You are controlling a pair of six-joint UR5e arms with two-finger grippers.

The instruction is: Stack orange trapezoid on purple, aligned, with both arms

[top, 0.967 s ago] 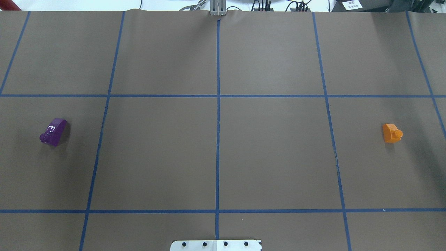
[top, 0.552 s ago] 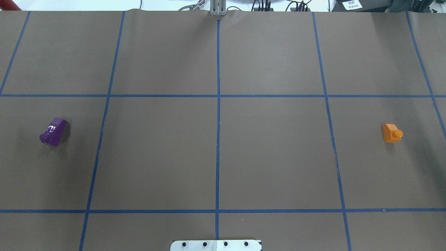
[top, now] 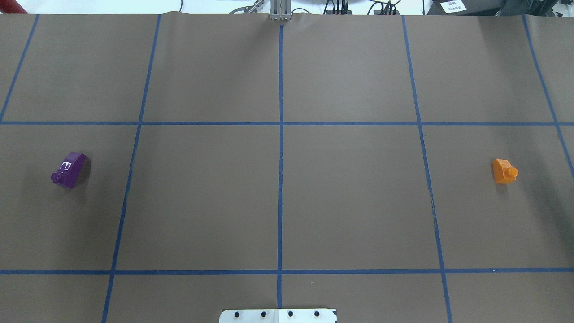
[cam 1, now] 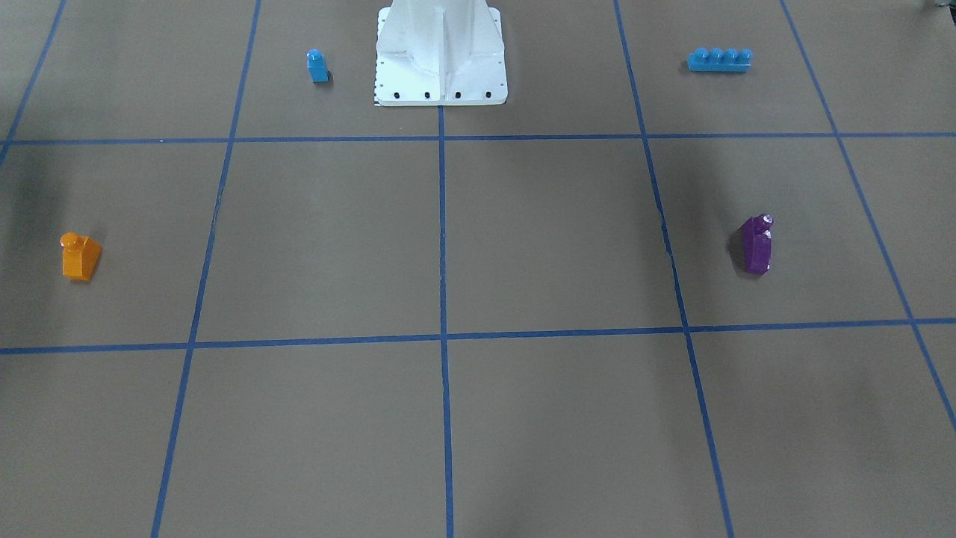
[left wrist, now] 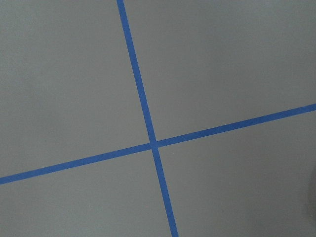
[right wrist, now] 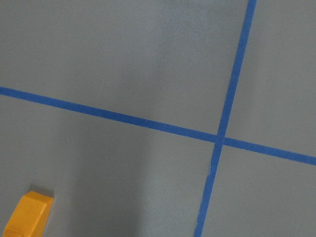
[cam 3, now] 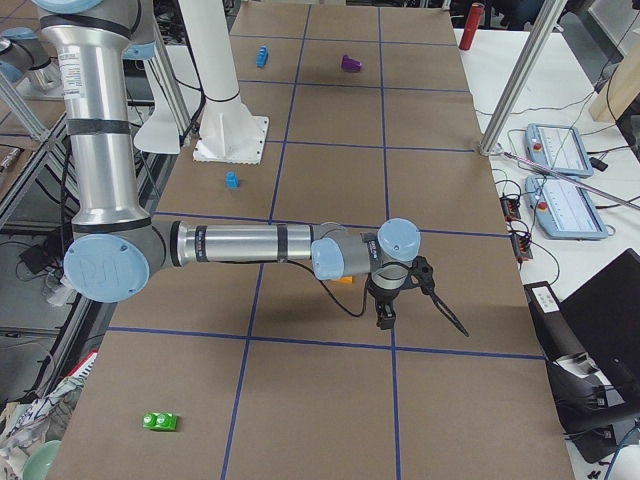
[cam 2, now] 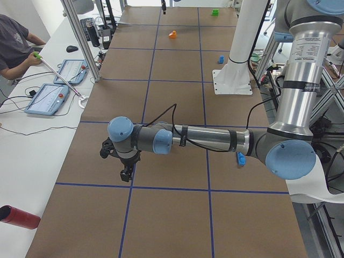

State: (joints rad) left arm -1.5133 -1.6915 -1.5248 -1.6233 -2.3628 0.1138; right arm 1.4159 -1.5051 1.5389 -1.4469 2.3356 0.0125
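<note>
orange trapezoid cut off at edge, left gripper, right gripper, openness impossible to tell

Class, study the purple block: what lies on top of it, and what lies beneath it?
Nothing lies on the purple block; its top is bare, and the orange block stands far off. Beneath it is the brown table cover; its underside is hidden.

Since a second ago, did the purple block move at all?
No. In the overhead view the purple block sits at the same spot as before, just left of the blue tape line.
</note>
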